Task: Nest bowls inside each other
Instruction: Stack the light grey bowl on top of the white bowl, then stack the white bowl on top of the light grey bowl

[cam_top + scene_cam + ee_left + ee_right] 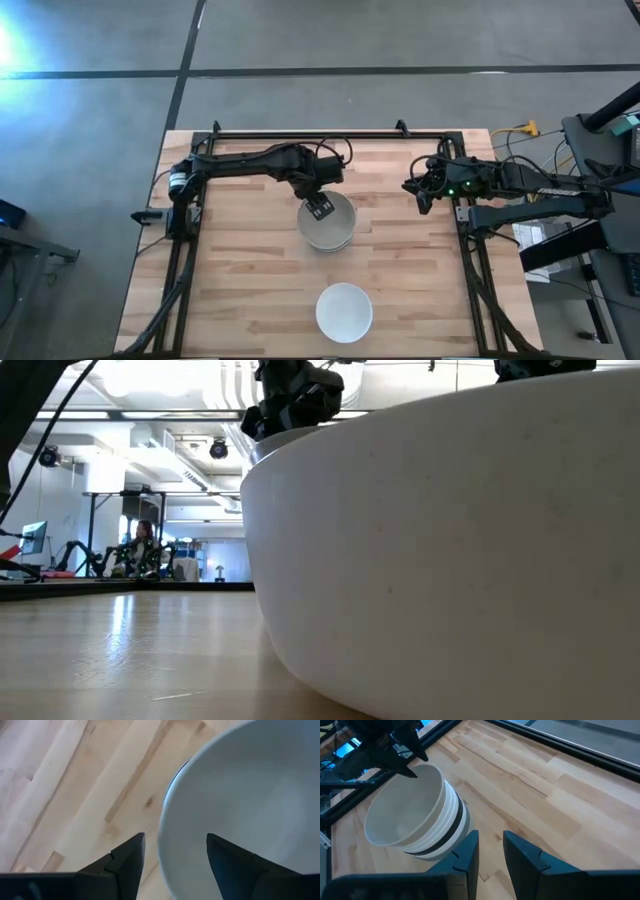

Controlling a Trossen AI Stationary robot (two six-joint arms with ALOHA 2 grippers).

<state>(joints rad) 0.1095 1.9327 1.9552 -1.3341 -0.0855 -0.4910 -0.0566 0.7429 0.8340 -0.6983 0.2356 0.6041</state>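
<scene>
Stack of bowls [327,222]: we see it nested at the centre of the high view on the wooden table [250,280]; a black rim shows among the white ones.
Lone white bowl [344,311]: lower centre, well apart from the stack.
Left gripper [320,208]: fingers spread, straddling the top bowl's rim.
Right gripper [418,190]: right of the stack, fingers slightly parted, holding nothing.

1. A light wooden plank tabletop [250,280] sits inside a black metal frame [330,133].
2. Grey floor [400,40] surrounds it.
3. Cables [530,130] lie beside the frame.
4. A person [143,545] sits far back in the room.
</scene>
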